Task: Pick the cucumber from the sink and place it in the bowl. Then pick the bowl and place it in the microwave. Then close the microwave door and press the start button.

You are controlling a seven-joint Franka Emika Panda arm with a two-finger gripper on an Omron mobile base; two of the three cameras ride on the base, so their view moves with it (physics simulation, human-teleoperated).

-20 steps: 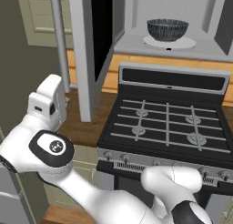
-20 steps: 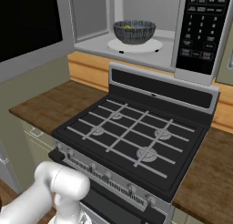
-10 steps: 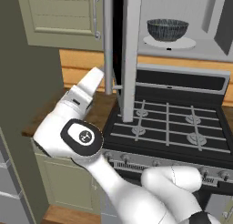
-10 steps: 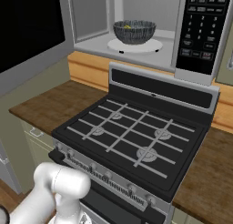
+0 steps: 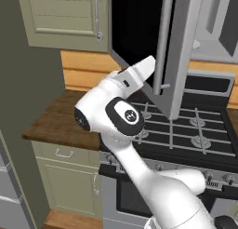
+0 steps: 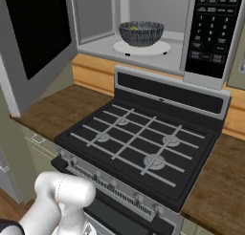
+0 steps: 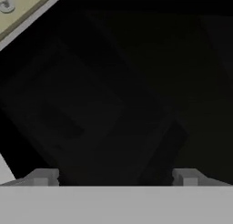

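Two finger tips (image 7: 43, 176) are standing far apart at the bottom of the hand view, wide open and gripping nothing, with the gripper (image 7: 113, 177) facing the black glass of the microwave door (image 5: 139, 37) close ahead. In the left base view the white hand is reaching up against the outer face of that door, beside its long silver bar handle (image 5: 163, 42), and the door is standing partly swung out over the stove (image 6: 143, 148). Behind it, the microwave (image 6: 143, 33) is showing its white interior, where the bowl (image 6: 141, 33) is sitting on the round turntable (image 6: 162, 48) with a bit of the yellow-green cucumber (image 6: 134, 27) peeking over its rim, well apart from the fingers. Brown wooden counter (image 6: 57, 110) is flanking the stove on both sides, and sage-green cabinet doors (image 5: 65, 18) are hanging above to the left.
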